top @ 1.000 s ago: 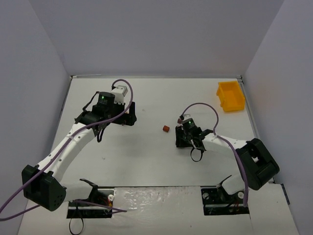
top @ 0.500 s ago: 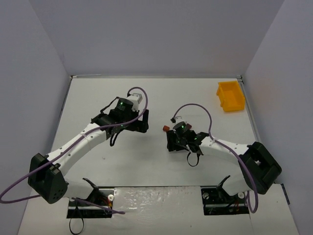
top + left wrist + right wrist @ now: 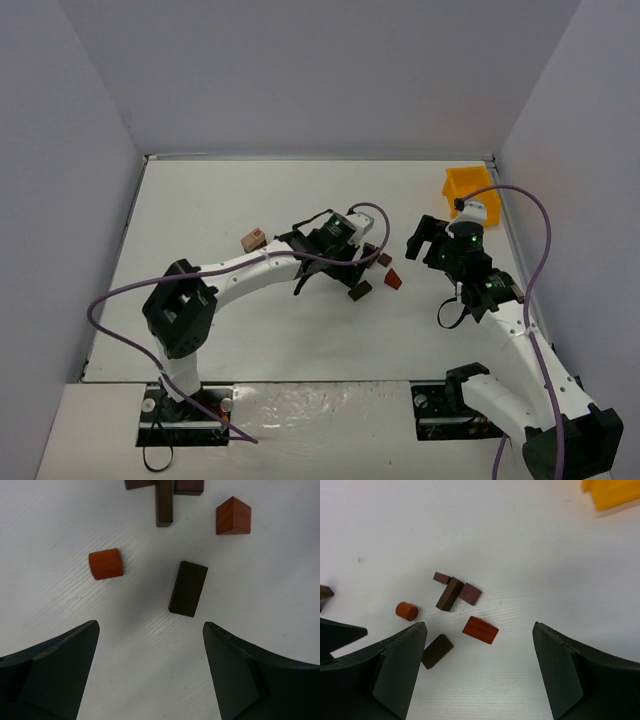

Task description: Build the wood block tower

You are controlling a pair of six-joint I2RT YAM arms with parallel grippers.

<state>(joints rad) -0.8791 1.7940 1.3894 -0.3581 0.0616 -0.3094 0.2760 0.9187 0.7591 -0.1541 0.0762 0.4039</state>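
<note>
White tabletop (image 3: 300, 200) boxed by plain pale-lilac walls (image 3: 320, 70) on three sides; soft even light.

White arms (image 3: 250, 268), black joints (image 3: 180, 312), purple cables (image 3: 522, 190)

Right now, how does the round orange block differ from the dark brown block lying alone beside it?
The orange block is a short cylinder; the dark brown block is a longer rectangular bar. The orange block is reddish-orange, the dark brown block nearly black. Both lie loose on the table.
</note>
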